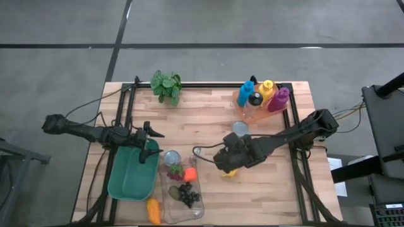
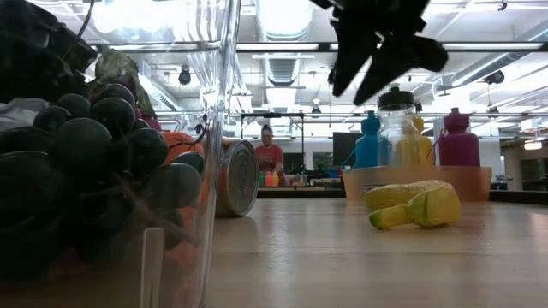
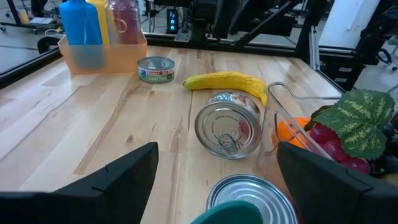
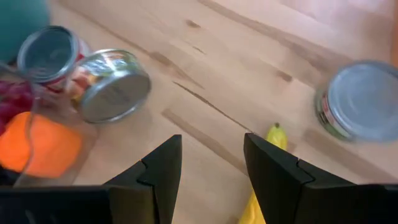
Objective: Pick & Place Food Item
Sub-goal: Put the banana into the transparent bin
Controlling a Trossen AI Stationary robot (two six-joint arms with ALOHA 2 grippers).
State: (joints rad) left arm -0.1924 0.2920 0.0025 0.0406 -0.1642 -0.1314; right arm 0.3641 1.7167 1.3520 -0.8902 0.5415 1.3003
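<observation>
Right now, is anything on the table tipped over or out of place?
Yes. One tin can lies on its side beside the clear container, pull-tab end facing the left wrist camera, while a second can next to it stands upright. The banana lies loose on the wood beneath the right tool.

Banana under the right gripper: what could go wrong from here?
1. The right gripper is open above the banana, whose curved body may slip or roll as the fingers close.
2. A can lying on its side beside the clear container could roll if nudged on the way over.
</observation>
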